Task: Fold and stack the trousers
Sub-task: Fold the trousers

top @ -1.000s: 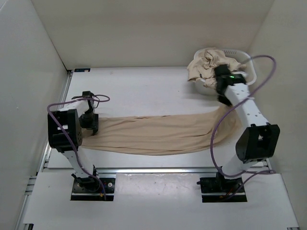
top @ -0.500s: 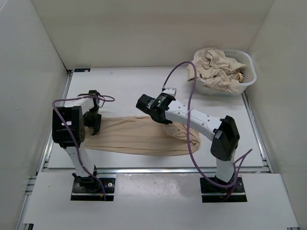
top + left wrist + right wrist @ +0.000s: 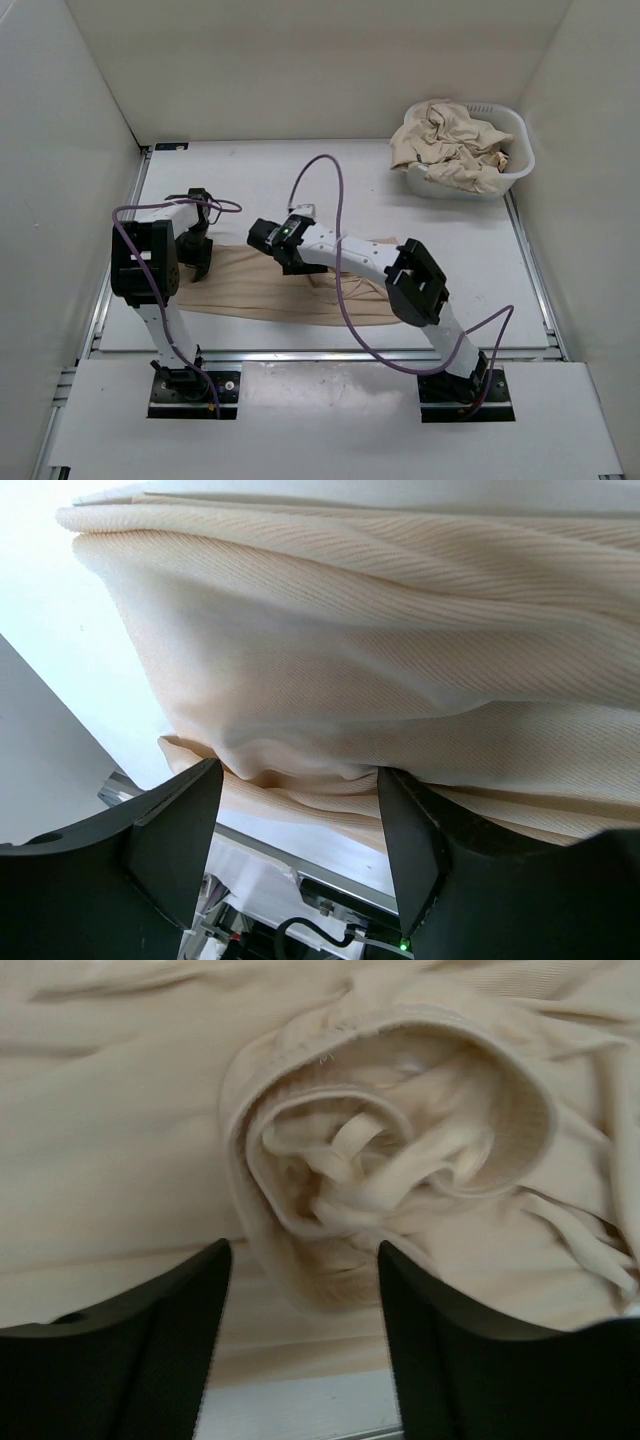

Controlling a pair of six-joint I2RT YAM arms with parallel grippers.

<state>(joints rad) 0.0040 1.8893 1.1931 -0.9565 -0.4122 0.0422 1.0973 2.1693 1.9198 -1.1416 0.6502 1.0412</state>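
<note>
One pair of beige trousers [image 3: 250, 292] lies folded over on itself across the left and middle of the table. My right gripper [image 3: 272, 245] reaches far left and hovers over the doubled-back end. In the right wrist view the waistband and drawstrings [image 3: 380, 1175] lie bunched just beyond my right gripper [image 3: 305, 1250], which is open and holds nothing. My left gripper [image 3: 197, 262] sits at the trousers' left end. In the left wrist view it [image 3: 300, 775] is open, and the fabric [image 3: 380, 640] drapes at its fingertips.
A white basket [image 3: 520, 140] at the back right corner holds a heap of more beige trousers [image 3: 450, 140]. White walls enclose the table on three sides. Purple cables loop off both arms.
My right arm swung from beside the basket to the left, carrying the trousers' right end over onto the left half. Its jaws then opened and let the fabric go. The left arm barely moved.
</note>
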